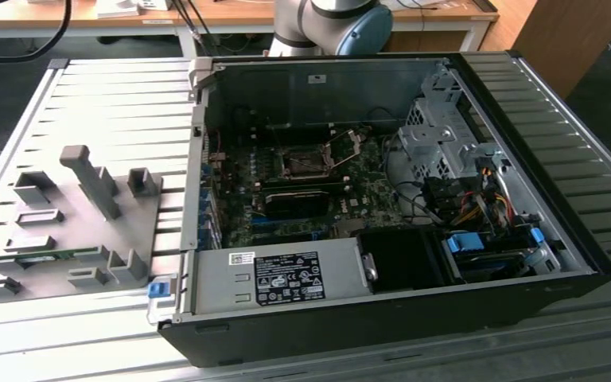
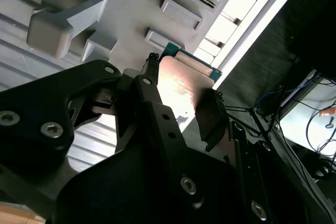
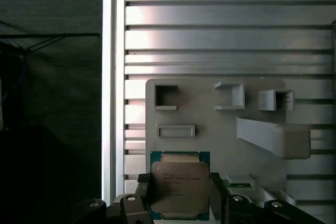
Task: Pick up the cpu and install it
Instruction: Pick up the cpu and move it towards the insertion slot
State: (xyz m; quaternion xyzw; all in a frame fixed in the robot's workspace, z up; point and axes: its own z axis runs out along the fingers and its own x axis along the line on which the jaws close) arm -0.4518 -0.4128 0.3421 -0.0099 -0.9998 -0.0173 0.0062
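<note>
The cpu point(image 3: 178, 184), a small square chip with a silver-grey metal top and a green rim, sits between my gripper's point(image 3: 179, 193) two black fingers point(image 3: 140, 195). The gripper is shut on the cpu's two opposite edges. In the second wrist view the same cpu point(image 2: 185, 77) catches the light between the fingertips point(image 2: 210, 119) of the gripper point(image 2: 181, 98). It hangs in the air above the grey tray point(image 3: 220, 114), over the tray's edge. In the exterior view the dark motherboard socket point(image 1: 305, 163) lies with its metal frame open inside the computer case point(image 1: 391, 318).
The grey tray point(image 1: 72, 215) with raised holders lies on the slatted table point(image 1: 560, 143), at the exterior view's left of the case. A green memory strip point(image 1: 29, 256) rests in it. The arm's base point(image 1: 332, 24) stands behind the case. Cables and a drive cage crowd the case's right side.
</note>
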